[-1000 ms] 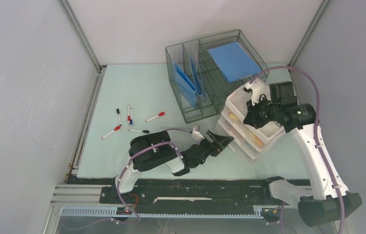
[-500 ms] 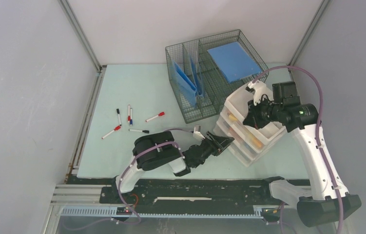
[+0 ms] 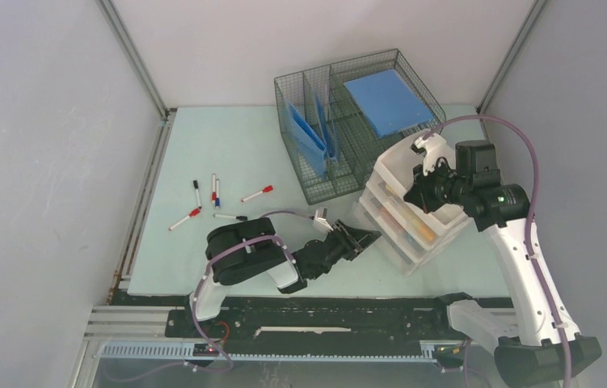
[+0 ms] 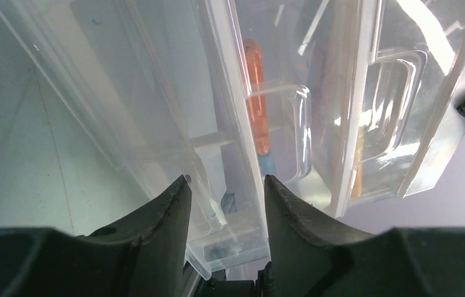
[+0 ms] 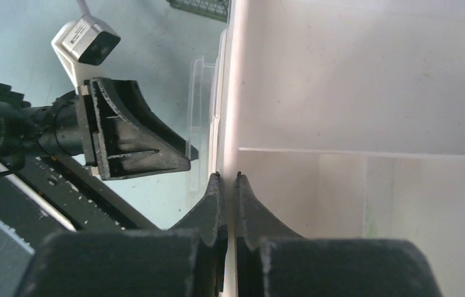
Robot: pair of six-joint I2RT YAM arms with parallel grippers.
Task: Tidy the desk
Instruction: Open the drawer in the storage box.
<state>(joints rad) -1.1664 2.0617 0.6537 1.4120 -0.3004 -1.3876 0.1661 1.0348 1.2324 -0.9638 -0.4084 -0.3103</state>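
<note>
The desk (image 3: 227, 153) fills the middle of the overhead frame, pale mint-green, with the arm bases along its lower edge; a scatter of markers (image 3: 215, 198) lies at centre left; a wire basket (image 3: 347, 153) stands at upper centre, with blue folders (image 3: 309, 137) upright in its left compartments and a blue pad (image 3: 386, 101) lying flat across its right side; just below and right of the basket sits a white and clear drawer unit (image 3: 409, 234), turned at an angle.

The left gripper (image 3: 362, 237) reaches to the lower left face of the unit; in its wrist view the jaws stand about half apart, one on each side of the front lip of a clear drawer (image 4: 304, 124); whether the pads press on that lip I cannot tell; an orange object (image 4: 254, 93) shows through the plastic, upper centre of that frame.

The right gripper (image 3: 419, 179) is at the top of the unit, right of centre; its wrist view shows the fingers (image 5: 208, 204) closed tight on the thin white wall of the top tray, pinching it.
</note>
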